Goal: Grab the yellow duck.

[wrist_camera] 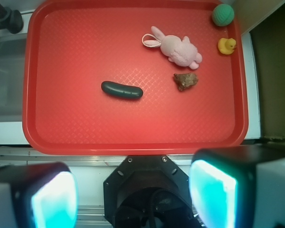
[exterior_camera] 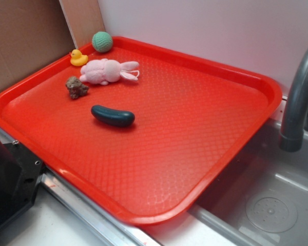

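Observation:
The tiny yellow duck (exterior_camera: 78,57) (wrist_camera: 226,45) sits at the far left corner of the red tray (exterior_camera: 205,154) (wrist_camera: 61,128), beside the pink plush bunny (exterior_camera: 107,70) (wrist_camera: 178,48) and the green knitted ball (exterior_camera: 102,41) (wrist_camera: 223,14). My gripper (wrist_camera: 133,197) is high above the tray's near edge, well away from the duck. It is open, its two teal pads (wrist_camera: 213,197) set wide apart with nothing between them. The exterior view does not show the gripper.
A dark green pickle-shaped toy (exterior_camera: 112,116) (wrist_camera: 122,90) lies mid-tray. A brown lumpy piece (exterior_camera: 76,87) (wrist_camera: 185,80) rests near the bunny. A grey faucet (exterior_camera: 297,102) and sink basin (exterior_camera: 272,205) sit to the right. A black robot base (exterior_camera: 10,179) (wrist_camera: 147,190) stands by the tray's near edge.

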### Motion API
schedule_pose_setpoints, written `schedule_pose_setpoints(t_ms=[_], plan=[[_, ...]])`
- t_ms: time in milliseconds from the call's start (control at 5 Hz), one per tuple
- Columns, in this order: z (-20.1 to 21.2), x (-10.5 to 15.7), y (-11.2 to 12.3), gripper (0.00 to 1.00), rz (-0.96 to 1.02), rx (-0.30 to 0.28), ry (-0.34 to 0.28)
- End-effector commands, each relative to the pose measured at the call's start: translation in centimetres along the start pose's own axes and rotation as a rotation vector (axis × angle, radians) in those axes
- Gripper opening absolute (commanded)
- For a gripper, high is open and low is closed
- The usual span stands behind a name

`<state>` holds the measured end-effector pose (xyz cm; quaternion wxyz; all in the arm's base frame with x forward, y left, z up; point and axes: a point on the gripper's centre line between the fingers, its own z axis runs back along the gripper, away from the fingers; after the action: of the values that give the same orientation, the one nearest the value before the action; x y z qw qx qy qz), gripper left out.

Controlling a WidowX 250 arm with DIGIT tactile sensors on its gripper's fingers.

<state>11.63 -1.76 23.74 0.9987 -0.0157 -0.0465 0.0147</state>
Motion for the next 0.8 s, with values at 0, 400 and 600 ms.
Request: schedule_pose_setpoints(t_ms=[0, 400, 600], plan=[[0.0, 0.0, 0.0, 1.0, 0.0, 0.0, 0.0], [-2.7, -0.4, 2.5, 1.0, 0.104, 0.04, -0.006], [-0.6, -1.5, 0.0, 1.0, 0.004, -0.018, -0.042]])
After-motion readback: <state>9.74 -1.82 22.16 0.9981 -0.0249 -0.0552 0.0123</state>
